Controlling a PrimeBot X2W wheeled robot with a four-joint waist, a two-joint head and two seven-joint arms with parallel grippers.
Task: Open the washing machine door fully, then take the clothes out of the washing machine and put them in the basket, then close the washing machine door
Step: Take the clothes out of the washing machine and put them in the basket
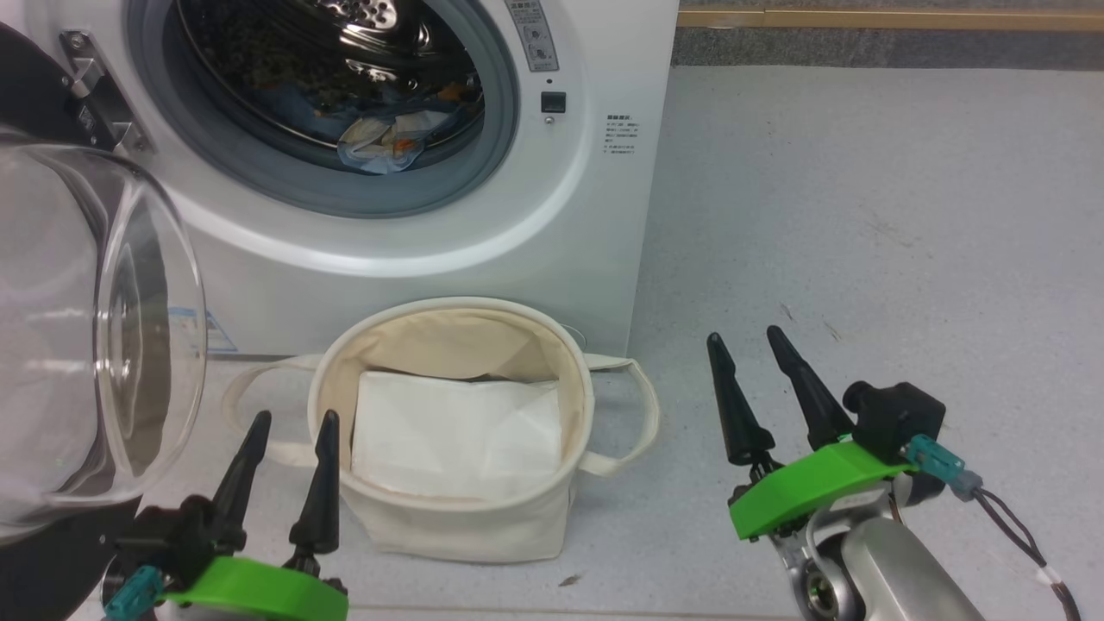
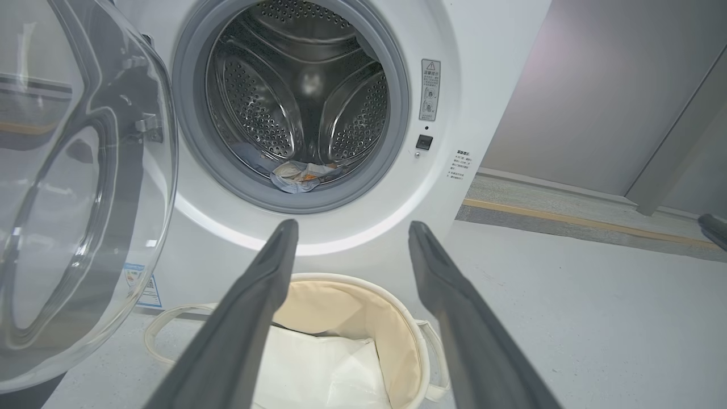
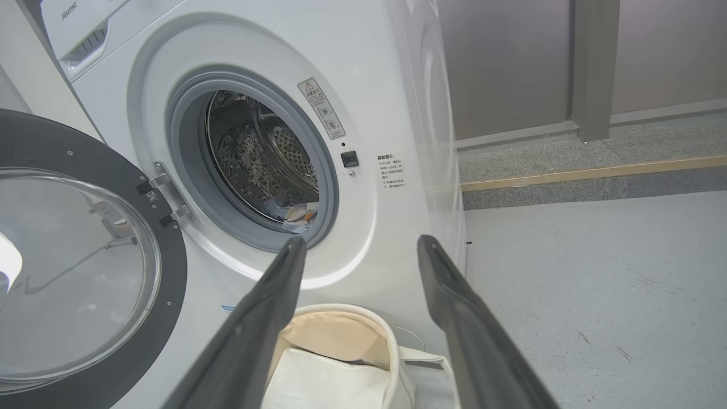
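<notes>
left claw (image 1: 296,418): nearest you, low at the left, fingers spread wide, nothing held, just beside the basket (image 1: 457,526).
right claw (image 1: 743,336): fingers also spread, nothing held, over the floor (image 1: 862,216) past the washer's (image 1: 517,250) right corner.
door (image 1: 86,345): stands open on its left hinge, glass close beside your left claw.
clothes (image 1: 388,142): bunched at the front lip of the drum (image 1: 371,26), above and beyond the basket, lying mostly side to side.
nearer arm: likely your left; reach up and forward, keeping right of the door.
</notes>
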